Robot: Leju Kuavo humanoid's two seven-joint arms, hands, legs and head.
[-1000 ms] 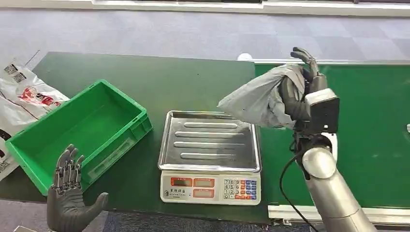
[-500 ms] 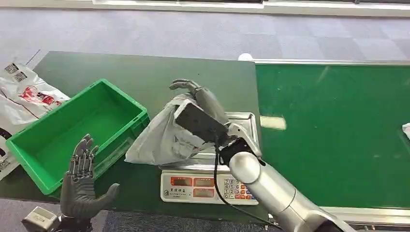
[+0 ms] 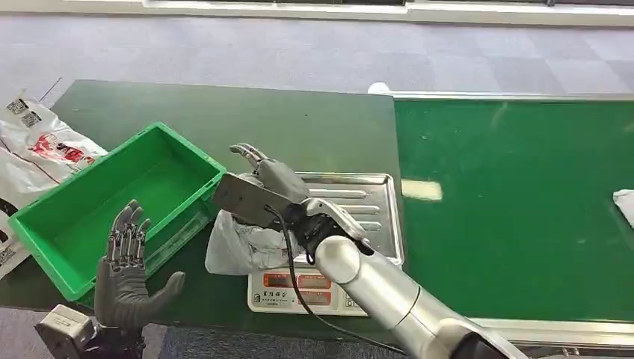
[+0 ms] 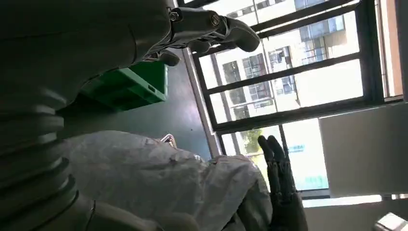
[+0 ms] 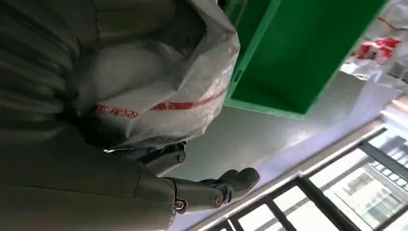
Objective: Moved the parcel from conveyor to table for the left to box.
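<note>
The grey plastic parcel [image 3: 238, 245] lies over the scale's left side, its end jutting out towards the green box. My right hand [image 3: 263, 185] reaches across the scale and is open over the parcel. The right wrist view has the parcel [image 5: 163, 72], with its red stripe, pressed against the hand, the fingers [image 5: 216, 192] beneath it and the green box [image 5: 298, 53] beyond. At the table's near left corner my left hand [image 3: 128, 271] is raised, fingers apart, holding nothing. Its wrist view looks at the parcel [image 4: 159, 178].
A scale with a steel tray [image 3: 374, 198] and keypad stands mid-table under my right forearm. The green conveyor belt [image 3: 516, 209] runs along the right, with a white item [image 3: 625, 206] at its far right edge. A white printed bag [image 3: 37, 146] lies left of the box.
My right arm swung left from the conveyor across the scale with the parcel and brought it down over the scale's left side. The left hand shifted slightly.
</note>
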